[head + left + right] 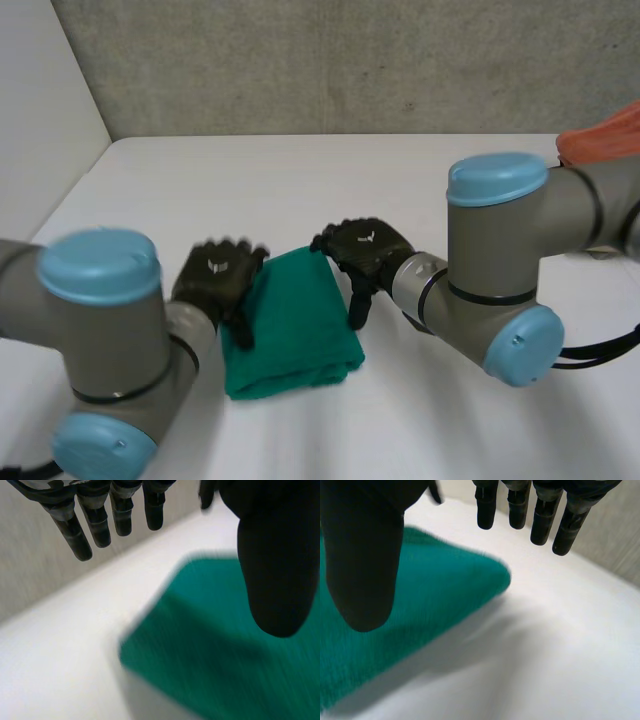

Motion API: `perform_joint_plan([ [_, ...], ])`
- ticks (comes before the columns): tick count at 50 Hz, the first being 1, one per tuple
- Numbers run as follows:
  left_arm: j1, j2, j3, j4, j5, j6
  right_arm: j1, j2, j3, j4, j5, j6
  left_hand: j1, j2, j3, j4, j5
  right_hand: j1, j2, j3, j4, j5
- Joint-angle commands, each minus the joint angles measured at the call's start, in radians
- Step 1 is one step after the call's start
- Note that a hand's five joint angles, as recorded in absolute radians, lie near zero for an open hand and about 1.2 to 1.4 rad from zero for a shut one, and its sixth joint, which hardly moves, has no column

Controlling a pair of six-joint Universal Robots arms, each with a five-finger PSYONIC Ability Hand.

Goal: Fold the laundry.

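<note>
The green cloth (290,325) lies in the lower middle of the head view as a compact folded packet on the white table (300,180), its lower edge thick with stacked layers and its shape slightly skewed rather than square. The left hand (218,278) sits just at the packet's left edge and the right hand (362,248) just at its upper right corner, so the cloth is flanked on both sides. In the left wrist view the fingers (80,535) hang straight and spread with the thumb (277,555) set apart over the green fabric, holding nothing; the right wrist view shows the same, straight fingers (540,520) over bare table beyond the cloth's corner and the thumb (365,555) above the fabric, with nothing in its hold. Whether either thumb actually touches the cloth I cannot tell. The main risk is that a thumb this close to the top layer catches it and peels the fold open, or that a sideways brush pushes the whole packet across the smooth table. A further fold on the skewed packet would likely leave its edges uneven. Further out, an orange cloth (603,138) lies at the upper right edge, behind the right arm, where a wide swing could snag it.
</note>
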Motion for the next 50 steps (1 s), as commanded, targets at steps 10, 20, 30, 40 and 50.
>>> perform_joint_plan([
  [10,0.067,0.202,0.211,-0.264,0.493,-0.005,0.118,-0.248,0.521,-0.374,0.028,-0.191,0.088,0.076,0.071,0.075,0.058,-0.028,-0.047,-0.042,-0.062,-0.065],
  [20,0.062,0.203,0.250,-0.277,0.526,-0.009,0.186,-0.121,0.560,-0.566,0.097,-0.234,0.079,0.067,0.062,0.066,0.049,-0.028,-0.047,-0.042,-0.062,-0.065],
  [30,0.064,0.198,0.254,-0.277,0.526,-0.018,0.195,-0.024,0.471,-0.627,0.106,-0.235,0.079,0.067,0.062,0.066,0.049,-0.028,-0.047,-0.042,-0.062,-0.065],
  [40,0.068,0.198,0.253,-0.277,0.526,-0.026,0.195,0.040,0.367,-0.623,0.107,-0.232,0.076,0.064,0.060,0.064,0.046,0.029,0.010,0.015,-0.005,-0.009],
  [50,0.070,0.197,0.251,-0.274,0.526,-0.026,0.195,0.078,0.275,-0.618,0.097,-0.228,0.074,0.061,0.057,0.061,0.044,0.340,0.321,0.326,0.306,0.303],
])
